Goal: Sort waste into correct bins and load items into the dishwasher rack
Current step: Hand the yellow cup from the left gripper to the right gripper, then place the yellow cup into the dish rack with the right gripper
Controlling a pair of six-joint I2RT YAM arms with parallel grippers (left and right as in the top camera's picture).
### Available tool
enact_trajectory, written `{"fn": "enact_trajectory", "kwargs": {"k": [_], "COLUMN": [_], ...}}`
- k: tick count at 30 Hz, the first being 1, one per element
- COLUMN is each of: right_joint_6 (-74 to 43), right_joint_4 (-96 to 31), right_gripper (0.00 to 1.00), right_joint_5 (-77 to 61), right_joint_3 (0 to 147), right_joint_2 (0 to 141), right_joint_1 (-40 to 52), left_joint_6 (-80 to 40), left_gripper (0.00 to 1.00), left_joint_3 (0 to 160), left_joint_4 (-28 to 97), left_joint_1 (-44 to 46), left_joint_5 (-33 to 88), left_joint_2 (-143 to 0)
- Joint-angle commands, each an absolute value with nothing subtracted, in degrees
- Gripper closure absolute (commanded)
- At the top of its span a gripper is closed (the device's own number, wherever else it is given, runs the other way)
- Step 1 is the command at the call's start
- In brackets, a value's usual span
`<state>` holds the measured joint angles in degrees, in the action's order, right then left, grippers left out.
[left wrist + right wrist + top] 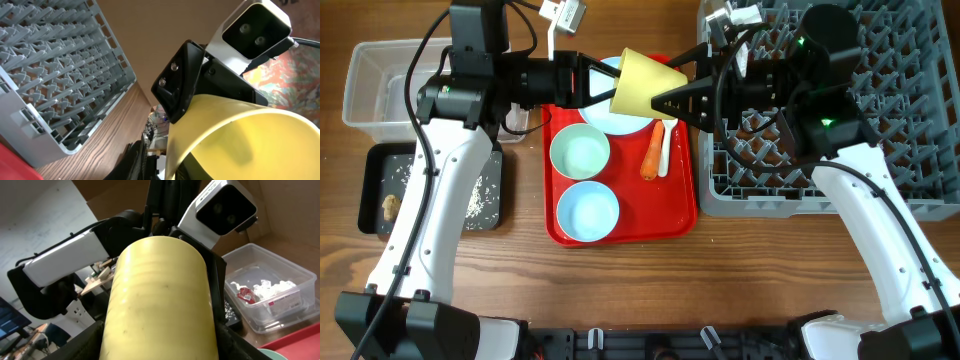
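Observation:
The yellow cup (pixel 645 82) hangs on its side in the air above the back of the red serving tray (pixel 560 236), held between both arms. My left gripper (pixel 610 85) is shut on its rim; the left wrist view shows the cup's inside (pixel 250 135) and my left gripper (pixel 172 165) pinching its wall. My right gripper (pixel 667 97) clasps the cup's base end, with a finger pressed on each side of the cup (pixel 160 295) in the right wrist view (pixel 160 342). The grey-blue rack (pixel 920 150) stands at the right.
On the red tray lie a pale plate (pixel 605 122), two bowls (pixel 580 150) (pixel 588 212), a carrot (pixel 651 160) and a white spoon (pixel 665 150). The clear tub (pixel 380 90) holds a red wrapper (pixel 245 292) and white paper (pixel 265 286). The black tray (pixel 380 160) holds rice (pixel 475 200) and a brown lump (pixel 390 206).

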<state>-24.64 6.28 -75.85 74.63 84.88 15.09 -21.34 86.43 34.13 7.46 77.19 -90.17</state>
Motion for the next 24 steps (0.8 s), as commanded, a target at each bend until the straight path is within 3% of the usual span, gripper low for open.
{"fn": "enact_trajectory", "kwargs": {"k": [1, 6, 12, 17, 21, 24], "right_joint_6": [-25.7, -31.3, -33.1, -18.5, -18.4, -18.2], "right_joint_4": [6.8, 6.6, 3.3, -26.5, -41.1, -54.8], "right_gripper": [0.48, 0.48, 0.5, 0.52, 0.56, 0.56], "right_joint_5": [-79.6, -81.8, -81.2, -51.8, -35.2, -19.5], "right_joint_3": [75.4, 75.4, 75.4, 75.4, 76.2, 79.9], "right_joint_2": [85.0, 85.0, 85.0, 85.0, 83.1, 81.8], "right_joint_1": [13.1, 4.1, -6.3, -6.3, -6.2, -3.5], "left_joint_6": [-21.4, -21.5, -21.4, -21.4, -21.4, -21.4], "left_gripper": [0.78, 0.66, 0.64, 0.62, 0.51, 0.5], "left_joint_3": [86.6, 86.6, 86.6, 86.6, 86.6, 86.6], "left_joint_4": [33.8, 33.8, 35.0, 40.3, 45.6, 46.8], "left_joint_1": [7.4, 7.4, 7.4, 7.4, 7.4, 7.4], "left_joint_5": [75.5, 75.5, 68.7, 49.5, 37.3, 33.5], "left_joint_2": [-90.1, -90.1, -90.1, -90.1, -90.1, -90.1]}}
